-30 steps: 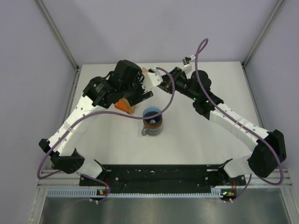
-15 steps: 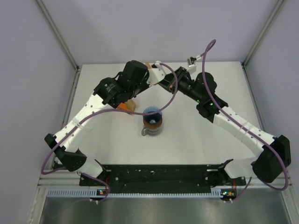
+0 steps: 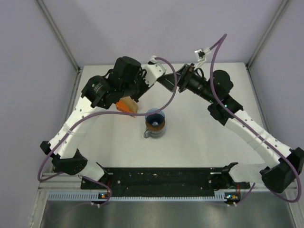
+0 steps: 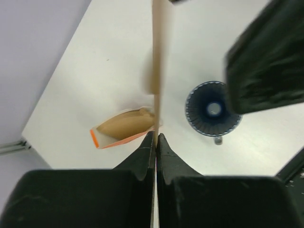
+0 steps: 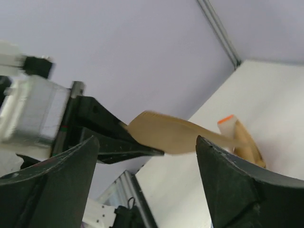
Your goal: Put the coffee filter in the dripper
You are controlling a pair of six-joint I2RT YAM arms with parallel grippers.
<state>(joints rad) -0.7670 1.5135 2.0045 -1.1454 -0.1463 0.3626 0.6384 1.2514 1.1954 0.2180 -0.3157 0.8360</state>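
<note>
The coffee filter (image 4: 157, 57) is a thin tan paper, seen edge-on in the left wrist view and flat (image 5: 175, 133) in the right wrist view. My left gripper (image 4: 156, 135) is shut on its lower edge and holds it in the air, high above the table. My right gripper (image 5: 147, 142) is open, its two jaws standing wide on either side of the filter without touching it. From above, the left gripper (image 3: 142, 90) and right gripper (image 3: 179, 80) meet behind the dripper (image 3: 155, 115). The dripper (image 4: 212, 109) is a blue ribbed cone, empty.
The dripper stands on a grey glass jug (image 3: 154, 130) at mid-table. An orange-and-white pack of brown filters (image 3: 126, 105) lies left of it, open end showing (image 4: 123, 129). One blurred right finger (image 4: 266, 61) hangs above the dripper. The back wall is close behind both grippers.
My left gripper shut on the filter, then my right gripper let go of it and opened. Both wrists shifted at the back of the table; the right arm rose and drew rightward.
</note>
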